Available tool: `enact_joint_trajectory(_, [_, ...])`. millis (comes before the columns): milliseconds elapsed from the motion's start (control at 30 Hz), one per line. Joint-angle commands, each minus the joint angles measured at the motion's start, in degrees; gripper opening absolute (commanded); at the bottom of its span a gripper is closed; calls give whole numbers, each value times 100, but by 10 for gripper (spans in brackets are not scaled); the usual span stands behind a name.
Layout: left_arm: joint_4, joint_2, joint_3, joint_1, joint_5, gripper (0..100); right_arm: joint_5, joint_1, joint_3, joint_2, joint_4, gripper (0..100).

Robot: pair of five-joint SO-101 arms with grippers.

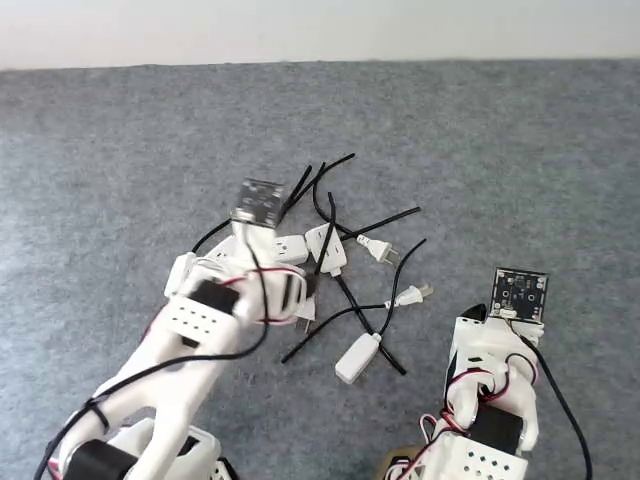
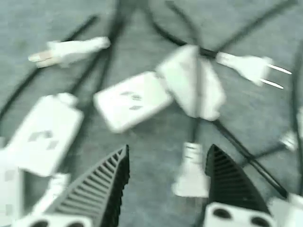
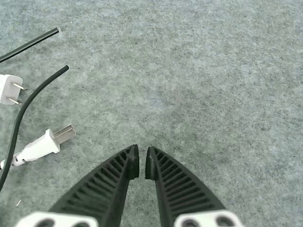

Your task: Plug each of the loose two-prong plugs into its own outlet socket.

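Between the spread tips of the left gripper (image 2: pixel 169 151) lies a white plug (image 2: pixel 191 171); the right gripper (image 3: pixel 142 163) hangs pressed together above grey carpet (image 3: pixel 213 71).

White plugs (image 1: pixel 378 249), black cords (image 1: pixel 385 222), grey table (image 1: pixel 520 150).
From my seat the table reads as speckled grey; the outlet sockets (image 1: pixel 357 358) are white like the plugs. My arms (image 1: pixel 190 375) are white with red wiring (image 1: pixel 462 385), and the left claw (image 2: pixel 168 147) and right claw (image 3: pixel 141 158) are ribbed black.
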Motion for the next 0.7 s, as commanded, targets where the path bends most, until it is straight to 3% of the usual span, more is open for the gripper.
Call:
enact_joint_trajectory(0, [527,-211,-479,-211,88,250,70,40,105,-75,-92,43])
enact_joint_trajectory(167, [1644,-211,-699,932,105,249,70,31,105,-75,-92,43])
enact_joint_trajectory(300, [1697,-167,-664,1679,114,156,70,31,105,-75,-92,43])
enact_joint_trajectory(433, [1284,-149,-567,1811,123,56,70,31,105,-75,-92,43])
enact_joint_trajectory(667, [774,-141,-356,1837,290,48,70,22,105,-75,-92,43])
